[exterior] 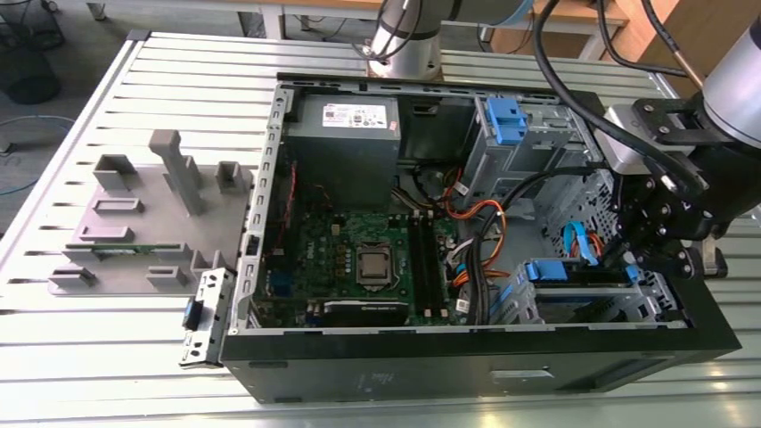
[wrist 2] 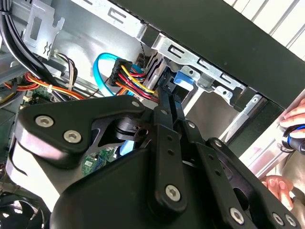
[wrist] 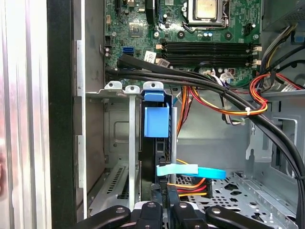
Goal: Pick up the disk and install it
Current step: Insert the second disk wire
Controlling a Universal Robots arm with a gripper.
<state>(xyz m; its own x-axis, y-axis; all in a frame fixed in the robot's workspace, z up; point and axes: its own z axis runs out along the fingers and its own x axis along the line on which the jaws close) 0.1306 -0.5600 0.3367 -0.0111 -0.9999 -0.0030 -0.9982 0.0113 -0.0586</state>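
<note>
The disk stands on edge in the metal drive bay at the case's corner nearest the exterior view's right, its blue carrier facing the motherboard. My gripper reaches down into the case at the disk's other end. In both wrist views the black fingers lie close together along the disk's thin edge, shut on it, with the tips near the blue carrier. In the first wrist view the gripper sits just behind the disk's dark edge.
A light-blue data cable and red-yellow power wires cross right beside the disk. Thick black cables run past the bay. A second blue carrier sits in the upper cage. A person's hand rests outside the case wall.
</note>
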